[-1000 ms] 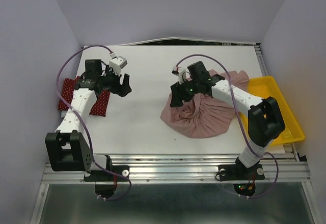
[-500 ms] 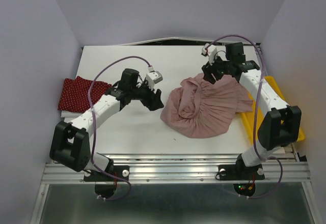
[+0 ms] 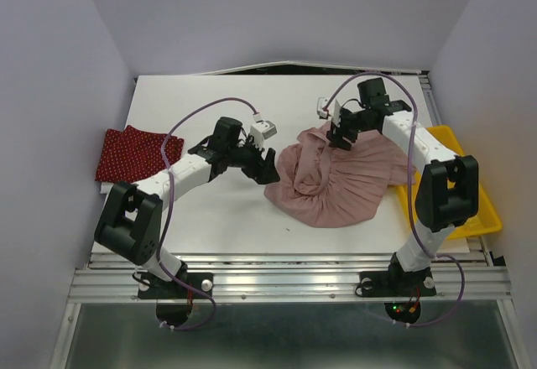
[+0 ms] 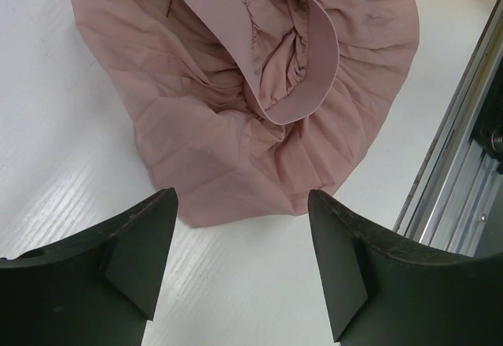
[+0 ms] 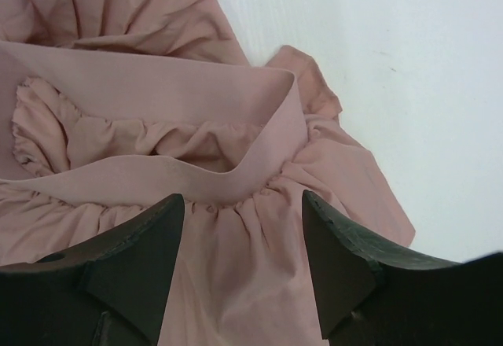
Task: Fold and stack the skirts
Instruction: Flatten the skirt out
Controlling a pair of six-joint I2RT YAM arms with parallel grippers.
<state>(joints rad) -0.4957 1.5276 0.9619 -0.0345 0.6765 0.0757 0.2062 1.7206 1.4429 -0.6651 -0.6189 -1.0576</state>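
Lying crumpled right of centre on the table [image 3: 218, 218], the dusty pink skirt [image 3: 344, 189] looks light, limp and prone to sag, so it wants two holds. The left pincer [image 4: 240, 204] hovers open just beside its left hem, holding nothing. The dark red polka-dot skirt [image 3: 134, 153] lies well apart at the table's left edge, seemingly folded. Farther back, the right pincer [image 5: 242, 203] hangs open over the flat waistband [image 5: 157, 86], the firmest place to pinch.
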